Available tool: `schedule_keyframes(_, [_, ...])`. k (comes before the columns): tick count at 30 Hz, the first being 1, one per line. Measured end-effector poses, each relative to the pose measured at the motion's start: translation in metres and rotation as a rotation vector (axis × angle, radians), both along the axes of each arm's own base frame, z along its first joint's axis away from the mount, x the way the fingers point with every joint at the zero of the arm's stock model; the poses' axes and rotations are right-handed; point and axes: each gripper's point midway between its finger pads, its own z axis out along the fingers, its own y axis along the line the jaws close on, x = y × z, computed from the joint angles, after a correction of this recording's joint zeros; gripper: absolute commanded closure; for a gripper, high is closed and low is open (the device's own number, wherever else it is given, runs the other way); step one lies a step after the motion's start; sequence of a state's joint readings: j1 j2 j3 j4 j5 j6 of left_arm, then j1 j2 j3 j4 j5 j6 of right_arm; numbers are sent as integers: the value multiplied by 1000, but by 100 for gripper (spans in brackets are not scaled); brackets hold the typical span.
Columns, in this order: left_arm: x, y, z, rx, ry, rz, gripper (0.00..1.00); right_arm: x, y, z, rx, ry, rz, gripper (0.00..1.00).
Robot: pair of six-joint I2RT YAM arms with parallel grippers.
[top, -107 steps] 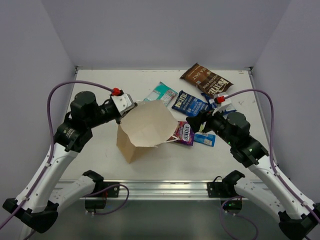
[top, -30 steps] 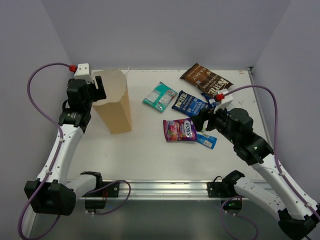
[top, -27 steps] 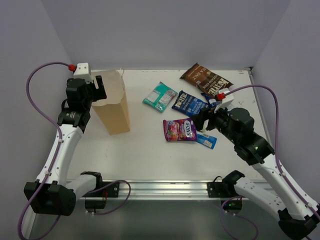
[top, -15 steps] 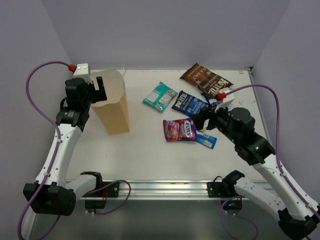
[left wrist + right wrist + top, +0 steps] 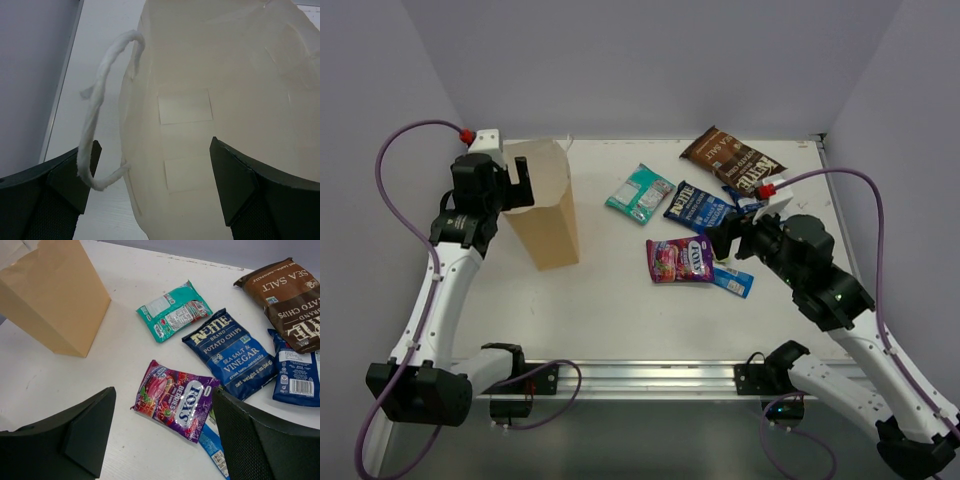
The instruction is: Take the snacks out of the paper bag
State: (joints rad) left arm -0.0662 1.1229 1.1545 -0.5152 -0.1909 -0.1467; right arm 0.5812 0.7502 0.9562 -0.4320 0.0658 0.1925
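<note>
Seeing the paper bag (image 5: 548, 205) standing upright at the far left of the bench (image 5: 620, 310), mouth up, with one white string handle (image 5: 100, 95) hanging loose beside its rim. Holding the left fingers (image 5: 240, 185) spread wide at the top of the bag, one on each side of its pale wall, gripping nothing; not being able to tell if they are touching the paper. Hovering the right fingers (image 5: 85, 430) above the right part of the bench, also wide open and carrying nothing, with the pink-purple candy pack (image 5: 678, 259) showing between them in the wrist view. Finding the snacks lying flat outside the bag, all to the right of it: the teal-white packet (image 5: 640, 193) and the dark blue chip bag (image 5: 700, 207) side by side near the middle, the brown chip bag (image 5: 732, 160) at the far right, the blue-white packet (image 5: 295, 377) just right of the dark blue one, the small blue bar (image 5: 732, 279) touching the right edge of the candy pack
</note>
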Motion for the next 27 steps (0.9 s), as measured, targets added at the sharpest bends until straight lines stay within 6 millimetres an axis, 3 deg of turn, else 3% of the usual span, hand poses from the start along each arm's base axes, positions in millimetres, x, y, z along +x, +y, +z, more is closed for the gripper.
schedule_keyframes(6, [-11, -3, 4, -9, 35, -19, 0, -2, -8, 18, -5, -36, -22, 16])
schedule_keyframes(7, [-14, -3, 6, -8, 39, -19, 0, -1, -9, 23, -4, -46, -29, 10])
schedule_keyframes(8, [-16, -3, 9, -8, 37, -19, 0, -1, -12, 30, -3, -60, -43, 1])
schedule_keyframes(13, [-33, 0, 31, -17, 9, -4, 0, -1, -35, 77, 9, -161, -142, 1])
schedule_keyframes(19, [-64, 3, 91, -28, -156, 4, 0, -14, -81, 143, 28, -330, -309, 1])
schedule_keyframes(24, [-93, 10, 161, -27, -337, 26, 0, -43, -125, 191, 34, -487, -425, 1])
schedule_keyframes(27, [-109, 11, 204, -27, -443, 29, 0, -60, -145, 210, 44, -558, -475, 1])
